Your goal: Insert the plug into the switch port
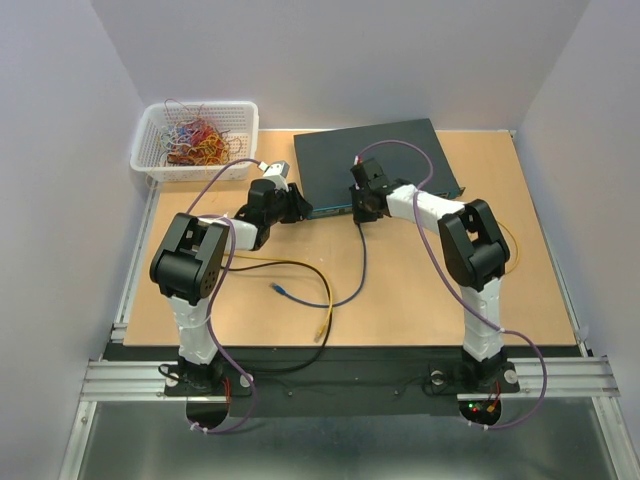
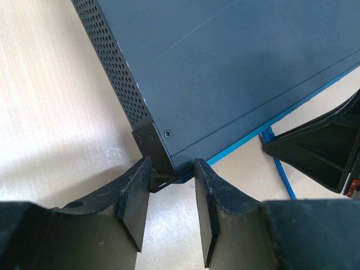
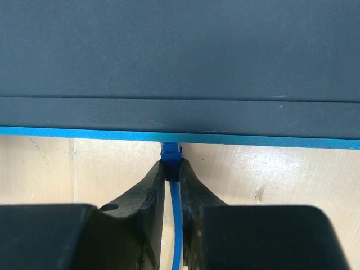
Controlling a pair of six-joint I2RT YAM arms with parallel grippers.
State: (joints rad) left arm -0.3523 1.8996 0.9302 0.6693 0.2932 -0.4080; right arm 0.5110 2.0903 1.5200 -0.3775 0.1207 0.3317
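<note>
Step in hand, as I read it: final push of the plug (image 3: pixel 170 160) into a port on the front of the switch (image 1: pixel 380 160). R gripper (image 3: pixel 171 179) is pinched tight on the blue plug, w/ its cable (image 3: pixel 175 225) trailing back btwn the fingers. Plug nose sits right at the switch's blue front edge, under the lid overhang. The port itself is hidden, so can't tell if the plug is seated or only touching. L gripper (image 2: pixel 172 171) straddles the front-left corner of the switch, fingers either side of the corner bracket (image 2: pixel 151 139). It looks clamped on, bracing the box.

To do it well: push straight along the plug's axis, square to the front face, no yaw. Plug looks centred and in line w/ the fingers, which is good. Go slow, light force. If it jams, back off a touch and re-aim, don't shove. L side should hold firm so the box doesn't slide back. Let go only once the plug sits flush.

Surface: pale wood-look table (image 1: pixel 420 290), smooth, prob. slippery under the box. Cable slack loops near the arms beside a yellow cable (image 1: pixel 290 263), well apart from the switch. White basket (image 1: pixel 148 160) of coloured wires sits at the far-left corner. Plain pale walls (image 1: pixel 330 60) on three sides.
</note>
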